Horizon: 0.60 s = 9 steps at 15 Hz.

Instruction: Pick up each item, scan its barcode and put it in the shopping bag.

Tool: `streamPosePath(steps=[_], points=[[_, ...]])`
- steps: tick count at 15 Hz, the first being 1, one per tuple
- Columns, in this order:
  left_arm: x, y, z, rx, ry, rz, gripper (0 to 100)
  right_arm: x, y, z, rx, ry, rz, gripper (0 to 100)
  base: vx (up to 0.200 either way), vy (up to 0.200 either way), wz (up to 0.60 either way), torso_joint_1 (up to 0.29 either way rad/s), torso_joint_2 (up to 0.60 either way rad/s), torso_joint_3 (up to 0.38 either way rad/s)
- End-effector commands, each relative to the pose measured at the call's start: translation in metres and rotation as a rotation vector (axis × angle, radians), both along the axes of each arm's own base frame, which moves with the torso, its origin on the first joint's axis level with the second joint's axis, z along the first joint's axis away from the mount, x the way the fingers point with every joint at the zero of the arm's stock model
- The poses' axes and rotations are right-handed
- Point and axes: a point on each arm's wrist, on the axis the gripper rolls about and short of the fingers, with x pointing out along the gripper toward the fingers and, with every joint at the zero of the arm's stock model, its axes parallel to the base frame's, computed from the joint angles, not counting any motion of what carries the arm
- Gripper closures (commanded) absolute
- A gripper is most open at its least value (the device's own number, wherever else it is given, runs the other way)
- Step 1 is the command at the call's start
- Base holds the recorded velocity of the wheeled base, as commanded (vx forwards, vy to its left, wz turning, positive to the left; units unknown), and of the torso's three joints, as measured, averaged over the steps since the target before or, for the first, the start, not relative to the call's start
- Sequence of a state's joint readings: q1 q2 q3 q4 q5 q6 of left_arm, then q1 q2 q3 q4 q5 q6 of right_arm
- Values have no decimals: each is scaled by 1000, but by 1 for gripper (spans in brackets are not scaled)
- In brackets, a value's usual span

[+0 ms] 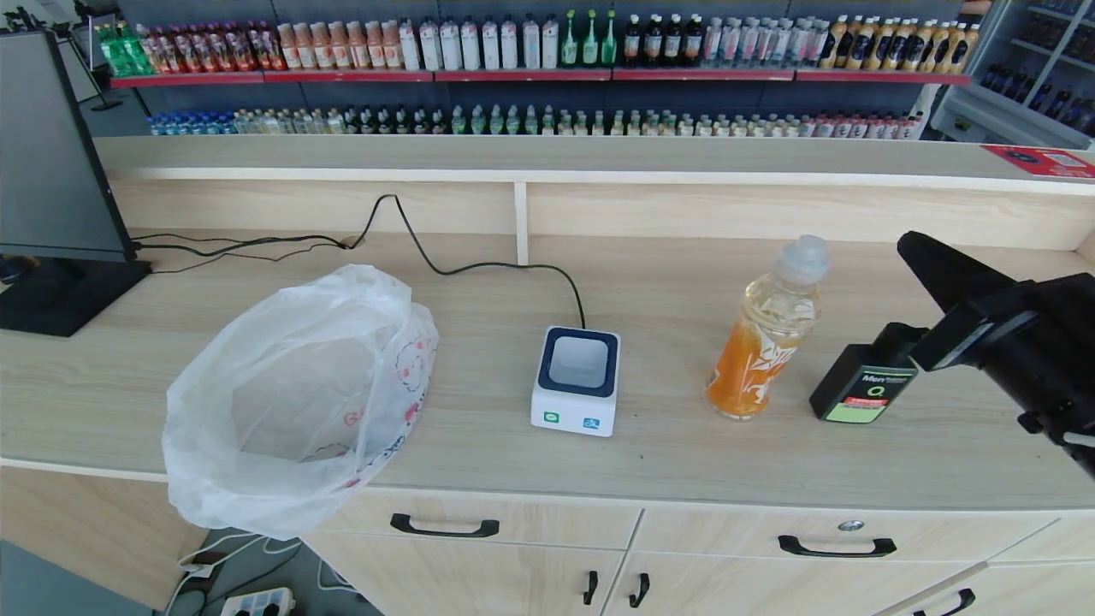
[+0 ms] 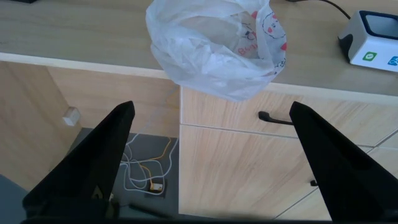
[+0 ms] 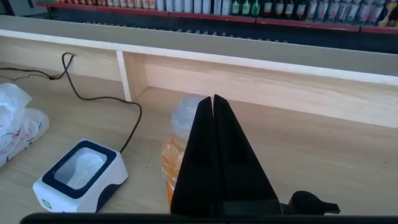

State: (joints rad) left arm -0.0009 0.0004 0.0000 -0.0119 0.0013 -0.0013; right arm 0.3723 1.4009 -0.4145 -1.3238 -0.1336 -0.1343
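**Checkout bench: both items out by the scanner**

Looking at a white plastic shopping bag (image 1: 295,402) slumped open on the left part of the bench (image 1: 667,462), sagging over the front edge above the drawers (image 1: 547,520). Got a small white scanner (image 1: 577,379) mid-bench, nearer the front edge, with its cable (image 1: 479,267) trailing toward the back edge. Right of that, an orange drink bottle (image 1: 766,334) standing upright. Just beside it, toward the right end, a little black pump bottle with a green label, partly behind the right arm. Right gripper (image 3: 213,99) pressed together on nothing, up over the right end, aimed toward the bottle. Left gripper (image 2: 210,111) spread wide and empty, down below the front edge, facing the drawers under the bag.
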Motion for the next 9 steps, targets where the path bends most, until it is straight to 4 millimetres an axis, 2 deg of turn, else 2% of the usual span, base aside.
streamPosePath(steps=[1,2,7,9], points=[[0,0,0,0,-1,0,0,8,10,-12,-20,48,23,100,0,0,0,0,0,0],[0,0,0,0,-1,0,0,6,8,-18,-27,74,11,0,0,0,0,0,0,0],[0,0,0,0,-1,0,0,-13,-1,-36,-39,116,11,0,0,0,0,0,0,0],[0,0,0,0,-1,1,0,-14,3,-39,-11,140,41,0,0,0,0,0,0,0]])
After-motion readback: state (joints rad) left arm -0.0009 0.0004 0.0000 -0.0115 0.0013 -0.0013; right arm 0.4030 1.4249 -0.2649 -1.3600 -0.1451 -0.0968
